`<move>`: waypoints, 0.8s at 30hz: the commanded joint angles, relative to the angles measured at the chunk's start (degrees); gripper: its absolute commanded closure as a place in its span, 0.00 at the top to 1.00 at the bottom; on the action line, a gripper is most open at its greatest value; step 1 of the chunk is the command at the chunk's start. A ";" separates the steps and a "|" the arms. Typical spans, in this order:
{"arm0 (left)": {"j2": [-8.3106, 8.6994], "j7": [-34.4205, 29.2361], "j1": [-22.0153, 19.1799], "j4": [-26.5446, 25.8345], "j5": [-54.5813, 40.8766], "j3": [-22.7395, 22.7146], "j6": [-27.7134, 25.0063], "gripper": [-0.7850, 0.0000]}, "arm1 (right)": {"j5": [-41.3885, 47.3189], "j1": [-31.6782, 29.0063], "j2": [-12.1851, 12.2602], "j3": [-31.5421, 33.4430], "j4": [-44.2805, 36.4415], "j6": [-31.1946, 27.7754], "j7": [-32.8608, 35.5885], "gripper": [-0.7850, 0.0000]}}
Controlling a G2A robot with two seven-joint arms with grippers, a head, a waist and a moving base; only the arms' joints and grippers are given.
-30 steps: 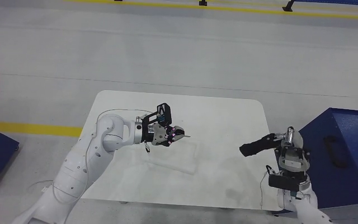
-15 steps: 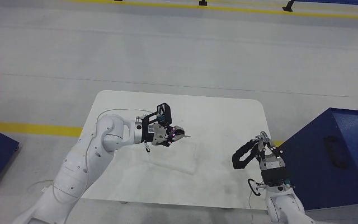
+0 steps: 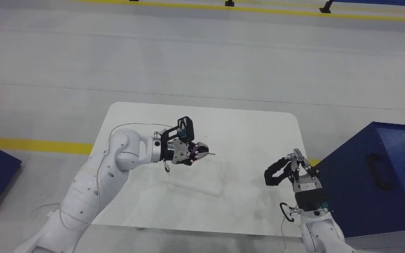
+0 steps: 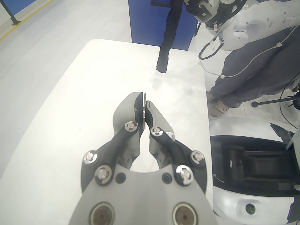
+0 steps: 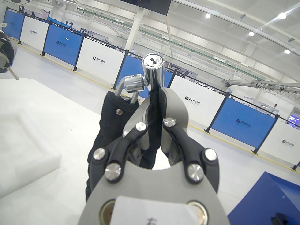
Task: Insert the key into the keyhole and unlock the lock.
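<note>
Key (image 3: pixel 209 154) and lock (image 3: pixel 276 172) were both held off the tabletop (image 3: pixel 253 126), well apart. Over the last second the right gripper (image 3: pixel 295 164) had swung the lock inward from past the tabletop's edge and turned it, then nearly settled. The left gripper (image 3: pixel 201 152), pinched shut on the key above the middle of the tabletop, had not moved. By the look of it, the lock was being presented to the key, with insertion not yet begun.

The right wrist view gave what the top view could not. It showed the right gripper clamped on the lock just below its chrome cylinder, and the slotted keyhole (image 5: pixel 152 60) on the cylinder's end face. The keyhole did not look aimed at the distant key, so a further turn seemed needed. The left wrist view showed the key edge-on, a thin sliver between closed fingers, and the lock's black sleeve (image 4: pixel 169 29) hanging toward the tabletop's far edge.
</note>
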 commanded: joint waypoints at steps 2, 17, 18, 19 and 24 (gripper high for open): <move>0.00 0.00 0.00 0.00 0.00 0.00 0.00 0.00 | 0.00 0.00 0.00 0.00 0.00 0.00 0.00 0.00; 0.00 0.00 0.00 0.00 0.00 0.00 0.00 0.00 | -13.51 0.19 -0.33 -0.47 -4.11 4.47 9.64 0.00; 0.00 0.00 0.00 0.00 0.00 0.00 0.00 0.00 | -15.51 -0.19 -0.30 -0.05 -5.46 4.86 11.69 0.00; 0.00 0.00 0.00 0.00 0.00 0.00 0.00 0.00 | -19.08 -1.22 -0.21 0.61 -7.25 5.81 14.44 0.00; 0.00 0.00 0.00 0.00 0.00 0.00 0.00 0.00 | -27.95 -5.44 0.19 3.34 -15.34 2.47 26.20 0.00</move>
